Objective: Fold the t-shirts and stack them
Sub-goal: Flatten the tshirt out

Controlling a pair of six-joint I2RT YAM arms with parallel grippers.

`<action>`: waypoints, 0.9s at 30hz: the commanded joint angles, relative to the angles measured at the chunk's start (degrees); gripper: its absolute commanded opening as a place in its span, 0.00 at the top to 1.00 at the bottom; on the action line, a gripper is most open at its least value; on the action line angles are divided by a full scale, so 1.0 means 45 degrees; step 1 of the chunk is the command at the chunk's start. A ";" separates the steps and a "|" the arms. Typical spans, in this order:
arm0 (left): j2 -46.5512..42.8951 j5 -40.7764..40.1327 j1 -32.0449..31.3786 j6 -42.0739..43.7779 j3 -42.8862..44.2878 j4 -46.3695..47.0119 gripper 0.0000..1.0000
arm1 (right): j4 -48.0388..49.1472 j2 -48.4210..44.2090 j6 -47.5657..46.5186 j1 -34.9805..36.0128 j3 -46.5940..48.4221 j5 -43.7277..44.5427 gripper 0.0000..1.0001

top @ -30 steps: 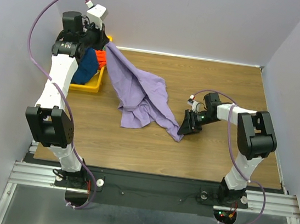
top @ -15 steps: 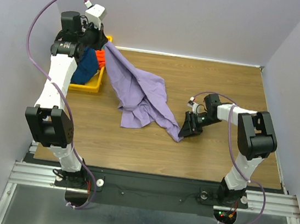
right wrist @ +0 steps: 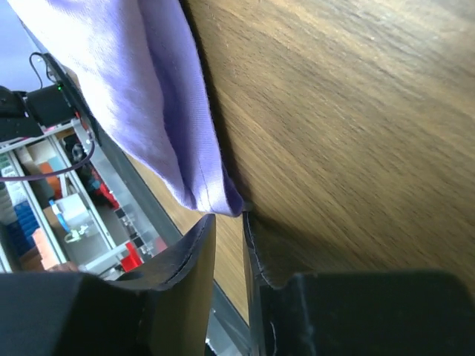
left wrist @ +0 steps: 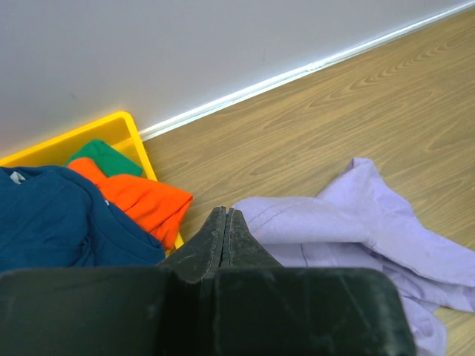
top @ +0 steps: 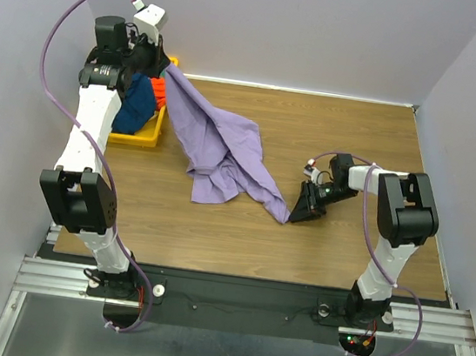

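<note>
Top external: left gripper pinching lavender t-shirt; right gripper beside corner

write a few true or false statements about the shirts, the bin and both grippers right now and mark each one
1. The left gripper is shut on one end of the lavender shirt, holding it up near the yellow bin. True.
2. The yellow bin is empty. False: it holds a navy shirt, an orange shirt and a green shirt.
3. The right gripper is low over the table, right at the lavender shirt's trailing corner. True.
4. The lavender shirt lies folded flat. False: it drapes crumpled from the left gripper down onto the table.
</note>
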 commanded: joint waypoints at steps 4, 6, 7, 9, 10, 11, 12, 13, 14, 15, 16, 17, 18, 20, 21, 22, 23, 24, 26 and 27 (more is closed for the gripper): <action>0.0032 0.0253 0.0108 0.0126 0.0644 0.0534 1.00 | -0.0065 0.0429 -0.0422 0.0023 0.0262 0.1009 0.88; 0.0013 0.0233 0.0128 0.0126 0.0625 0.0554 1.00 | -0.0085 0.0508 -0.0422 0.0023 0.0360 0.0951 0.99; -0.0007 0.0233 0.0167 0.0125 0.0605 0.0534 1.00 | -0.0085 0.0489 -0.0422 0.0023 0.0380 0.0931 0.99; -0.0046 0.0175 0.0186 0.0145 0.0605 0.0554 1.00 | -0.0065 0.0372 -0.0383 0.0023 0.0477 0.0931 0.99; -0.0085 0.0136 0.0225 0.0184 0.0566 0.0573 1.00 | -0.0085 0.0313 -0.0363 0.0003 0.0536 0.0912 1.00; -0.0085 0.0116 0.0284 0.0184 0.0585 0.0573 1.00 | -0.0066 0.0235 -0.0382 0.0003 0.0575 0.0931 0.99; -0.0085 0.0058 0.0323 0.0203 0.0585 0.0593 1.00 | -0.0046 0.0041 -0.0499 0.0003 0.0614 0.0970 0.96; -0.0104 -0.0001 0.0362 0.0184 0.0585 0.0631 1.00 | -0.0046 -0.0115 -0.0616 0.0023 0.0614 0.0989 0.85; -0.0085 -0.0059 0.0498 0.0184 0.0624 0.0632 1.00 | -0.0027 -0.0272 -0.0888 0.0003 0.0595 0.1067 0.77; -0.0008 -0.0292 0.0557 0.0145 0.0663 0.0632 1.00 | 0.0148 -0.0447 -0.1064 0.0003 0.0498 0.1203 0.58; 0.0013 -0.0507 0.0596 0.0126 0.0702 0.0613 1.00 | 0.0246 -0.0952 -0.1260 0.0023 0.0439 0.1475 0.52; 0.0071 -0.0702 0.0616 0.0106 0.0799 0.0554 1.00 | 0.0382 -0.1189 -0.1494 0.0042 0.0342 0.1710 0.47; 0.0168 -0.0898 0.0713 0.0086 0.0839 0.0534 1.00 | 0.0712 -0.1481 -0.1979 0.0023 0.0283 0.2002 0.42; 0.0285 -0.1385 0.0830 -0.0128 0.0839 0.0593 1.00 | 0.1356 -0.2263 -0.2685 0.0042 -0.0107 0.2881 0.36; 0.0325 -0.1601 0.0831 -0.0206 0.0859 0.0612 1.00 | 0.1534 -0.2478 -0.2900 0.0042 -0.0263 0.3290 0.34; 0.0383 -0.1757 0.0889 -0.0361 0.0898 0.0593 1.00 | 0.1652 -0.2635 -0.3173 0.0042 -0.0381 0.3372 0.33; 0.0539 -0.2107 0.0909 -0.0421 0.0956 0.0593 1.00 | 0.1905 -0.2946 -0.3582 0.0062 -0.0594 0.3411 0.33; 0.0617 -0.2343 0.0948 -0.0499 0.0995 0.0554 1.00 | 0.2062 -0.3123 -0.3798 0.0081 -0.0732 0.3450 0.32; 0.1026 -0.2675 0.1007 -0.0616 0.1267 0.0282 1.00 | 0.2529 -0.3726 -0.4499 0.0217 -0.1160 0.3509 0.31; 0.1222 -0.2774 0.1026 -0.0656 0.1385 0.0126 1.00 | 0.2726 -0.3943 -0.4678 0.0334 -0.1298 0.3567 0.30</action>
